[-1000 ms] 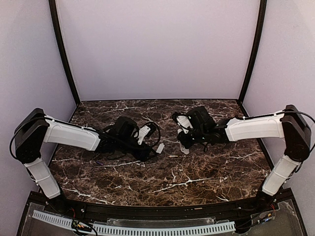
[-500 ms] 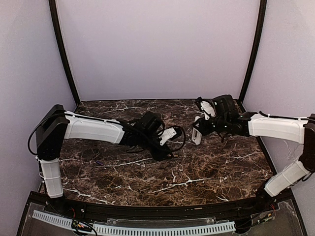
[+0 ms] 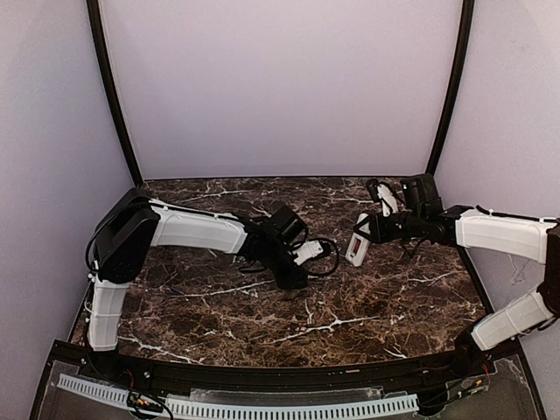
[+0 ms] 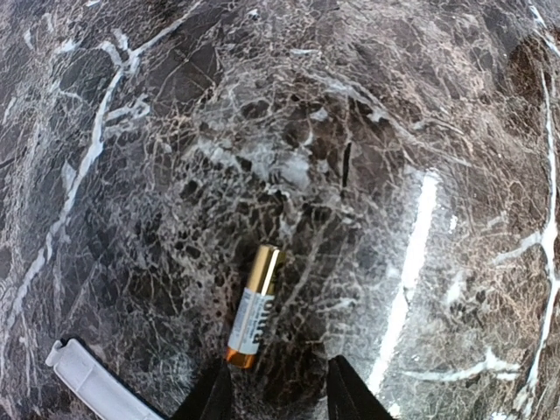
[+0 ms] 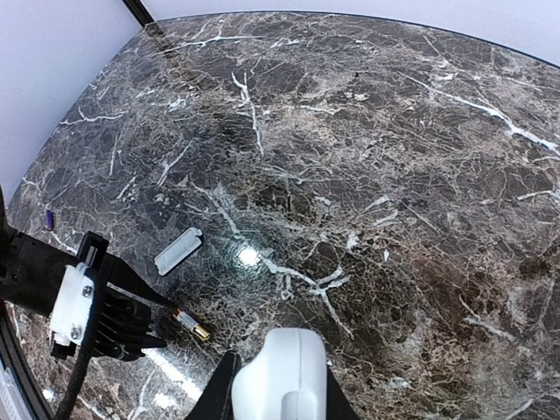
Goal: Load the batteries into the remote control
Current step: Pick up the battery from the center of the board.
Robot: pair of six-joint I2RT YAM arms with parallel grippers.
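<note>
- The right tool (image 3: 362, 236) is clamped on the remote control (image 3: 356, 249), its dark fingers (image 5: 224, 389) pressed to either side of the white handset.
- The remote control is lifted off the dark marbled tabletop (image 3: 376, 306), over its right rear part, standing more or less on end with a slight tilt.
- The left arm reaches out to the middle of the tabletop with its tool (image 4: 278, 398) low to the surface and its two fingertips (image 4: 213, 398) apart, nothing between them.
- One battery (image 4: 254, 306), gold at the ends with a silver label, lies flat on the tabletop just ahead of that open gap, its near end almost level with the fingertips.
- A small loose white cover piece (image 5: 178, 251) lies flat near the battery and apart from it, off to one side of the left tool.
- From the left wrist view, a white part (image 4: 92, 381) pokes in at the lower left corner; I cannot tell what it is.
</note>
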